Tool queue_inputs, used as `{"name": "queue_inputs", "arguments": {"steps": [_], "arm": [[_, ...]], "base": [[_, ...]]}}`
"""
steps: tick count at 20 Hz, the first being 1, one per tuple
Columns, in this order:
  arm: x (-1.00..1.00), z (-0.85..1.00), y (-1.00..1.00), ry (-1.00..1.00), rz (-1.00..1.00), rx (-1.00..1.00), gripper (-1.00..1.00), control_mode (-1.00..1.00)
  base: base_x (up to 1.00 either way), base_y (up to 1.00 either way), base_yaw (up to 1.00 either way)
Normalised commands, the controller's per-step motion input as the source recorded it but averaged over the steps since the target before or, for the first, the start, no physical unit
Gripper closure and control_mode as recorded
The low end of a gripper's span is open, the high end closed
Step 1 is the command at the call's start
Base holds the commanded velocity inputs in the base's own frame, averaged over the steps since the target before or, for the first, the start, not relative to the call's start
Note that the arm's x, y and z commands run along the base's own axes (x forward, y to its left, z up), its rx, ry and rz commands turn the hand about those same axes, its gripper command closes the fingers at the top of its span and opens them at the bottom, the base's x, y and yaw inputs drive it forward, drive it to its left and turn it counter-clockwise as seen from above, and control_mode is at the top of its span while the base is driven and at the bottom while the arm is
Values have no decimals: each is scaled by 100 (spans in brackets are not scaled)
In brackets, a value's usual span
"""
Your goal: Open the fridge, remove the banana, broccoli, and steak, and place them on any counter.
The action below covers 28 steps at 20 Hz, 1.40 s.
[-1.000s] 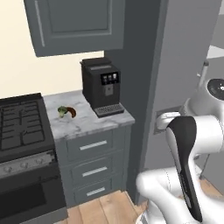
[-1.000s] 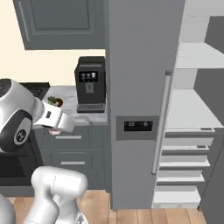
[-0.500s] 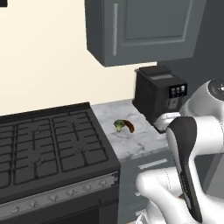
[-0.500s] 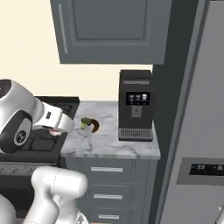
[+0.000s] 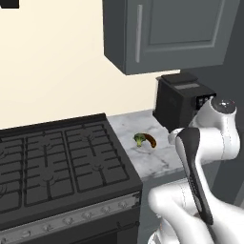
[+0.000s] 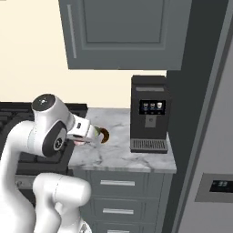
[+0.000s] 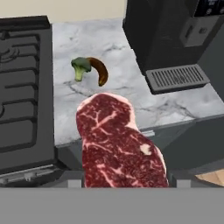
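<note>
The steak (image 7: 120,146) fills the lower centre of the hand view, clamped in the part-open gripper (image 6: 86,135). Upper left of it, the broccoli (image 7: 80,67) and banana (image 7: 99,71) lie touching on the counter (image 7: 175,103), beside the stove (image 7: 24,96).

The white arm rises from the base, folds at a dark-jointed elbow and reaches forward, its wrist bent down toward the counter (image 6: 136,157). In the right base view the tool (image 6: 91,135) sits at about 9 o'clock of the picture's middle, pointing toward 5 o'clock. Its jaws are part-way apart and clamp the steak (image 7: 118,144), which in the hand view juts up from between the finger tips toward 12 o'clock.
</note>
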Motion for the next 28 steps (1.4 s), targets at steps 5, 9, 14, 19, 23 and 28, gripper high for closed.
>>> {"name": "queue_inputs", "arguments": {"steps": [5,9,14,19,23,28], "arm": [[100,-100,-21,0,0,0,100,-100],[100,-94,-2,3,0,0,100,-100],[96,-65,-19,10,-9,2,100,-100],[87,-50,-18,14,-8,4,100,-100],[91,-53,-9,13,-6,4,100,-100],[61,-37,-18,4,-4,0,100,-100]], "base": [[0,0,0],[0,0,0],[0,0,0],[0,0,0],[0,0,0],[0,0,0]]}}
